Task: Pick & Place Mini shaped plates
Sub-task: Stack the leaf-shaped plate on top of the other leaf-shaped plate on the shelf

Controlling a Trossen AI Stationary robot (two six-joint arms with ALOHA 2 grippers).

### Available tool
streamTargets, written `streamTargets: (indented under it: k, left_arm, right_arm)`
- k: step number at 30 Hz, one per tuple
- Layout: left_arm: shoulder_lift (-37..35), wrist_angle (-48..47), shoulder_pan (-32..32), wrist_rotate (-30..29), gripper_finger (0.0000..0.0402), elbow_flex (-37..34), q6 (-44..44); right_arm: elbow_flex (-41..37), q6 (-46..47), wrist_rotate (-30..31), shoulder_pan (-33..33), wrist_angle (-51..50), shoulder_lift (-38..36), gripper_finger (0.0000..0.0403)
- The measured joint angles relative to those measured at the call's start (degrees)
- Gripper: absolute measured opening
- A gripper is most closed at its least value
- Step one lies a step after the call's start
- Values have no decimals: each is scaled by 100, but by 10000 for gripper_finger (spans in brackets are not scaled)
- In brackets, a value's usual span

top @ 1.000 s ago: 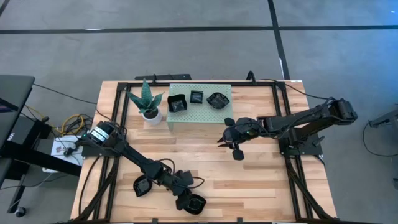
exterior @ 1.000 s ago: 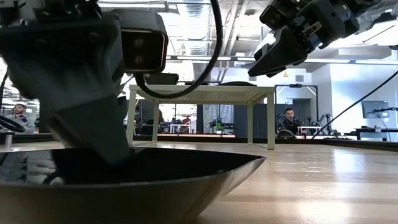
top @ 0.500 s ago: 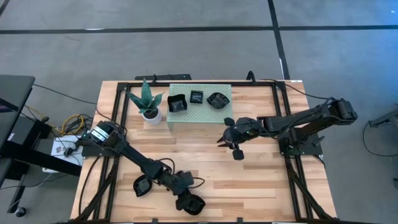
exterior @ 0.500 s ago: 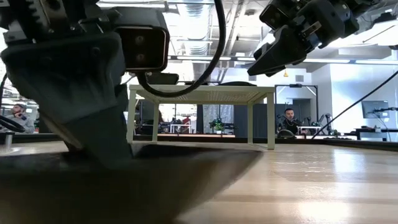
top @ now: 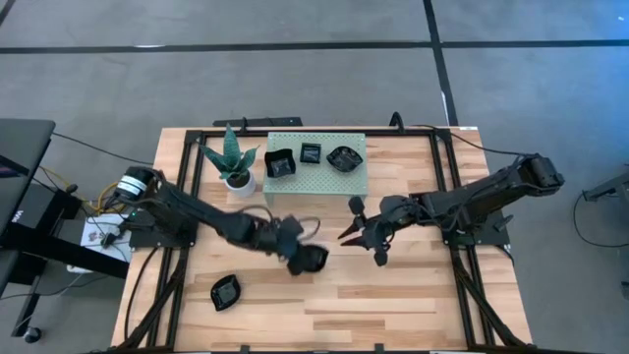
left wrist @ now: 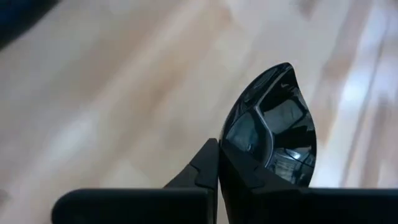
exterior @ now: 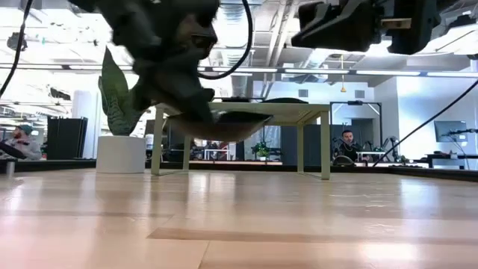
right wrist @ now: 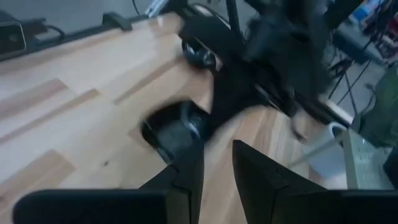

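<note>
Change from the earlier views: 1 second before, the left gripper [top: 307,260] stood at the near edge of the desk [top: 413,295], jaws spread around a black plate lying there. It has since clenched on that plate's rim and carried it up and inward. The held plate [top: 313,259] now hangs above the middle of the desk, clear of the wood in the low view, where it shows as a dark shallow dish [exterior: 228,127] in front of the stand. In the left wrist view the plate [left wrist: 273,127] rises edge-on from between the clenched jaws.

Left to right on the desk: a second black plate [top: 225,292] lies on the near left part, unchanged, well apart from the held one. The potted plant [top: 234,163] stands at the far left, just beside the pale green stand [top: 316,179]. The stand carries 3 black plates [top: 311,154] in a row along its far side.

The right gripper [top: 366,233] has shifted slightly nearer and toward the centre; it hangs above the desk just right of the held plate, holding nothing, jaws parted by a narrow gap in the right wrist view.

Open room: the near middle and near right of the desk, and the strip between stand and grippers, are bare wood. A black frame [top: 444,177] borders the desk edges.
</note>
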Motion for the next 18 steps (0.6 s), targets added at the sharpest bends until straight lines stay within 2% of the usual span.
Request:
streamTargets:
  k: [10, 16, 18]
  left_arm:
    - [-725, 86, 874, 17, 7, 0, 74]
    - [-780, 26, 1051, 235, 7, -2, 179]
    - [-737, 20, 1055, 388, 7, -7, 183]
  right_arm:
    - [2, -144, 52, 26, 438, 669, 94]
    - [2, -517, 745, 97, 1071, 928, 134]
    - [11, -652, 758, 104, 1130, 995, 148]
